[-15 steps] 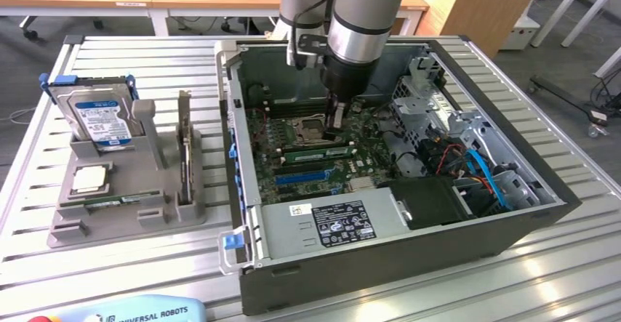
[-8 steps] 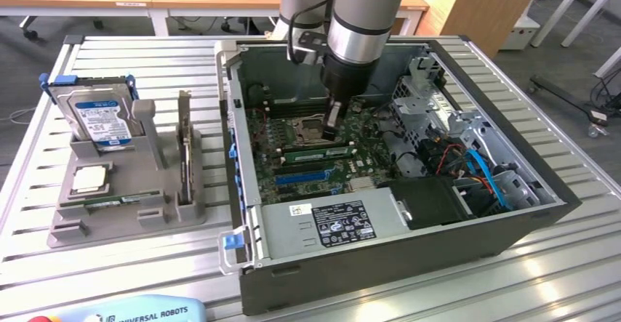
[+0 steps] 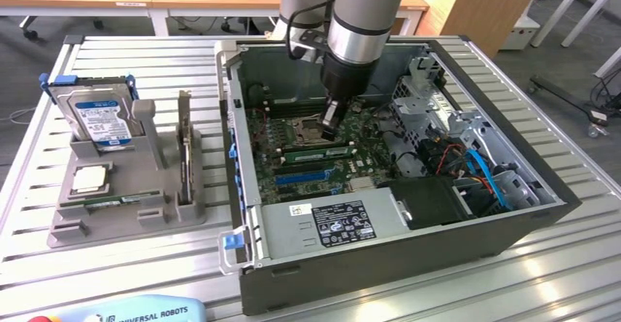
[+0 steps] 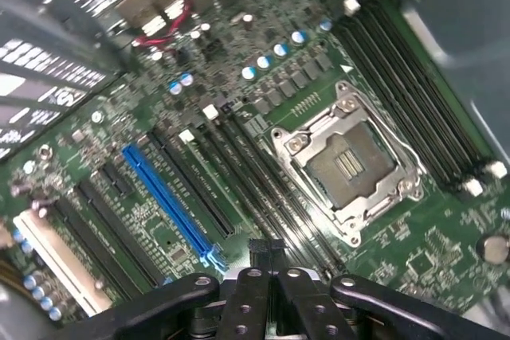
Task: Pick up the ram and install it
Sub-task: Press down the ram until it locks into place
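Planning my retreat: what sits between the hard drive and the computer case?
In the exterior view, an expansion card stands upright in the grey holder between hard drive and case.

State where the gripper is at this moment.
In the exterior view the gripper is inside the open computer case, low over the motherboard, just to the exterior view's right of the CPU socket.

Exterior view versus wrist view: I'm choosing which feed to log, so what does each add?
Exterior view alone: the grey parts stand with the silver hard drive with a blue-white label, the slatted metal table and the open grey computer case. Wrist view alone: the blue expansion slot close up. Both: the green motherboard with its empty silver processor socket, and the gripper over it.
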